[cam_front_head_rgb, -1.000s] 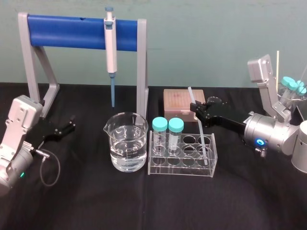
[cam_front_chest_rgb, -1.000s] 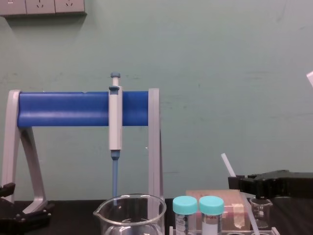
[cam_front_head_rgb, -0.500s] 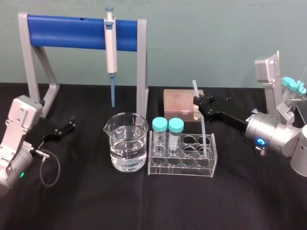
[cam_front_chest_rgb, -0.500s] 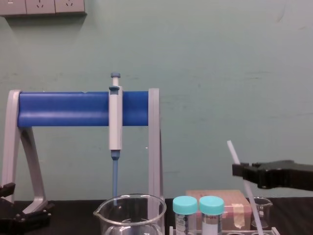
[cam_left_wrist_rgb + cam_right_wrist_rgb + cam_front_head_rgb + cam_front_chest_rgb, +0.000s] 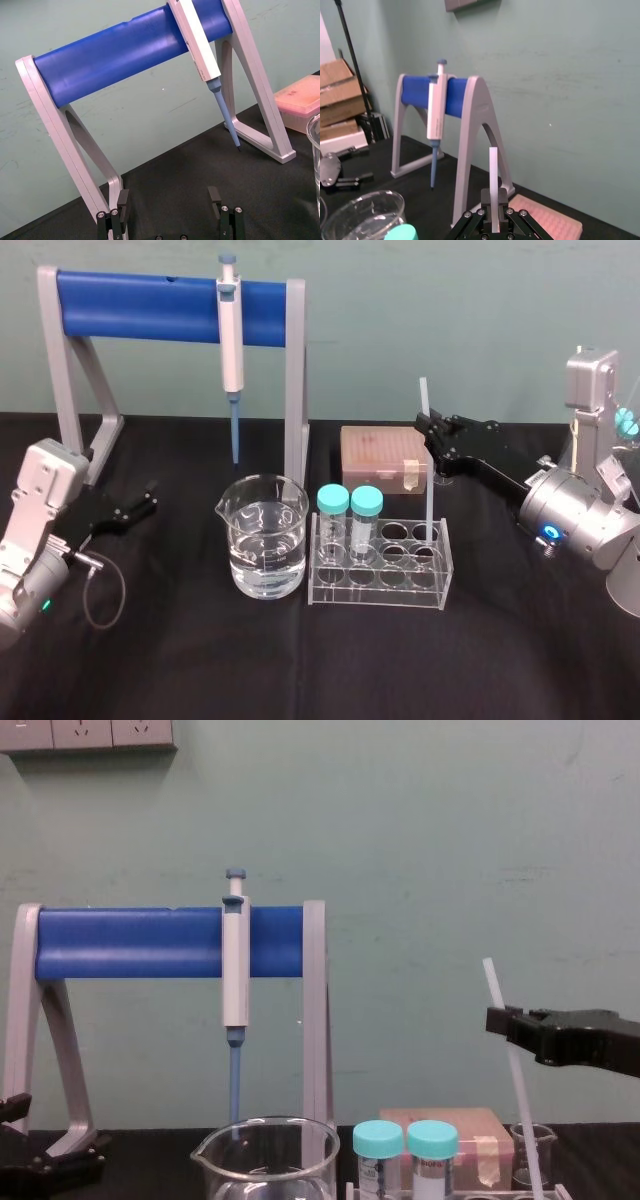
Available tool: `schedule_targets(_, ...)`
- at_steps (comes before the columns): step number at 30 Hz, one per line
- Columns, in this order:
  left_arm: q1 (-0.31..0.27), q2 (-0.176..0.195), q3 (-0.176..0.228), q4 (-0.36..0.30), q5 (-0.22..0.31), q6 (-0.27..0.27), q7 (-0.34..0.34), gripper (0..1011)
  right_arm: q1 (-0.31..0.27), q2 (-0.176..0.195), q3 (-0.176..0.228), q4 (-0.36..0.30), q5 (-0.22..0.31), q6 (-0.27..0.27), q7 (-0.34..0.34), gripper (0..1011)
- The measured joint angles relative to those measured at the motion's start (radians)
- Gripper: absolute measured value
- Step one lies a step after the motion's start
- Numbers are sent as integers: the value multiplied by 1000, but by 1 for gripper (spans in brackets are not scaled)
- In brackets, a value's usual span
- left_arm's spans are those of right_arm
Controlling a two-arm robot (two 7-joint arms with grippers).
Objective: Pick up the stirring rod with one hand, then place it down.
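The stirring rod (image 5: pixel 429 490) is a thin white translucent stick that stands almost upright. My right gripper (image 5: pixel 431 432) is shut on its upper part. Its lower end reaches down to the right end of the clear tube rack (image 5: pixel 380 575). In the chest view the rod (image 5: pixel 524 1115) runs down from the right gripper (image 5: pixel 509 1023) at the right. The right wrist view shows the rod (image 5: pixel 493 172) rising from between the shut jaws. My left gripper (image 5: pixel 150 500) is parked at the left, low over the table. In the left wrist view the left gripper (image 5: pixel 169 200) is open and holds nothing.
A white-and-blue pipette (image 5: pixel 231 330) hangs on the blue-barred stand (image 5: pixel 130 305) at the back. A glass beaker (image 5: pixel 265 540) with water stands left of the rack. The rack holds two teal-capped tubes (image 5: pixel 350 505). A pink tip box (image 5: pixel 380 455) sits behind it.
My right gripper has risen and moved right with the rod in it. The rod has gone from tilted to nearly upright. The left arm has not moved.
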Motion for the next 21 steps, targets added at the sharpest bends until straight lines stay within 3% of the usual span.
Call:
schedule_targets(14, 0, 0, 0, 0, 0, 0, 0, 1000, -33, -5, 61, -97, 84, 13, 4, 78)
schedule_targets(21, 0, 0, 0, 0, 0, 0, 0, 1000, -53, 4, 92, -154, 85, -54, -13, 78)
